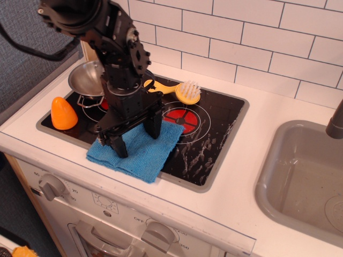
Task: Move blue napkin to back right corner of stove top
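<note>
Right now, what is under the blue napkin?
The fuzzy blue napkin lies on the black glossy stove top, its front grey rim underneath. The black hand presses on it, open.

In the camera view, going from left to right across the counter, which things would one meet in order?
Orange object → silver pot → tool open over the blue napkin → yellow brush → grey sink.

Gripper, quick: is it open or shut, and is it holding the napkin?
Gripper: open, fingers spread and pressed down on the napkin, not yet holding it.
</note>
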Robot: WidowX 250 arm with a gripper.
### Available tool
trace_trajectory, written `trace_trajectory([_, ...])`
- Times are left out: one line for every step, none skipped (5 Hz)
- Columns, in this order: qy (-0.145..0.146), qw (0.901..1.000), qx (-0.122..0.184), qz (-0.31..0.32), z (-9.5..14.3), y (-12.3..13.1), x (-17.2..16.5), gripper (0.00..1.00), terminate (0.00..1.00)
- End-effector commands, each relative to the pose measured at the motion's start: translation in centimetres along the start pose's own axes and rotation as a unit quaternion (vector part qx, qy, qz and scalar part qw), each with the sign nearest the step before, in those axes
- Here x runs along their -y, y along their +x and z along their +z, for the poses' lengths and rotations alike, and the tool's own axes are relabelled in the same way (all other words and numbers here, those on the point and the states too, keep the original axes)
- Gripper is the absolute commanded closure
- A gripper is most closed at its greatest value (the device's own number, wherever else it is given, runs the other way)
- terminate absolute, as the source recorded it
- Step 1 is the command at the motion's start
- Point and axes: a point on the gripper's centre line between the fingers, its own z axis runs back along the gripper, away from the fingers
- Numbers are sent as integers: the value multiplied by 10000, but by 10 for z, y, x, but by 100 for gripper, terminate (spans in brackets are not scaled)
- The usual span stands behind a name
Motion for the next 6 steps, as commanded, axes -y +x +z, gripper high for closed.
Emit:
trace_trajectory([-9, 9996, 4, -276, -3, -13, 14, 0, 0])
trace_trajectory([-45, 9986, -51, -520, -3, -24, 28, 0, 0])
trace_trajectory([-137, 9959, -68, -892, -3, -37, 53, 0, 0])
trace_trajectory([-278, 9921, -113, -1219, -3, -47, 74, 0, 0])
trace_trajectory([-439, 9861, -224, -1590, -3, -62, 107, 0, 0])
trace_trajectory([-660, 9804, -321, -1828, 0, -77, 130, 0, 0])
